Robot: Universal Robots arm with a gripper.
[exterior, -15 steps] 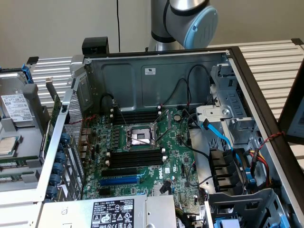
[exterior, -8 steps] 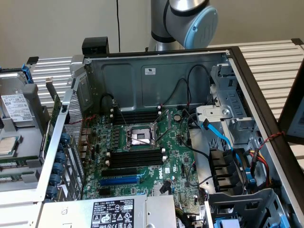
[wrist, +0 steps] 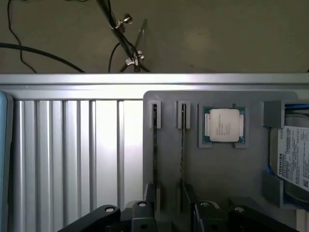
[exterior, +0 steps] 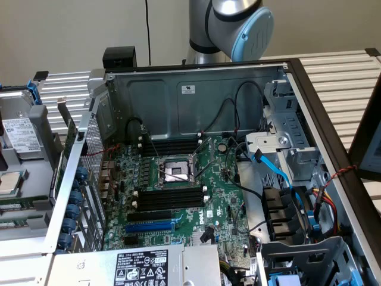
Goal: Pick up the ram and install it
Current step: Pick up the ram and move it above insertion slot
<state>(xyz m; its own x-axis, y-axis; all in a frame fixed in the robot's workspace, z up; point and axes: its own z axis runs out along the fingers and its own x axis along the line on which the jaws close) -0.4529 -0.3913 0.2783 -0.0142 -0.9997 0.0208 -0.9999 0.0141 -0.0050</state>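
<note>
Two ram sticks stand on edge in slots of a grey holder tray (wrist: pixel 166 104): one ram stick (wrist: pixel 155 145) and a second ram stick (wrist: pixel 182 145) beside it. In the exterior view the same green sticks (exterior: pixel 16 202) lie in the tray (exterior: pixel 36 116) at that view's left, outside the computer case. My gripper (wrist: pixel 170 205) hangs over the near ends of the sticks, open. Its dark fingers (wrist: pixel 148 203) stand apart and hold nothing. The black empty memory slots (exterior: pixel 169 196) lie on the motherboard beside the processor socket (exterior: pixel 176 171).
A loose processor chip (wrist: pixel 223 124) and a hard drive (wrist: pixel 292 157) sit in the same tray. The open case has a tall rear wall (exterior: pixel 190 95), a blue expansion slot (exterior: pixel 149 226), cables (exterior: pixel 280 170) and drive bays. The arm's elbow (exterior: pixel 238 24) rises behind the case.
</note>
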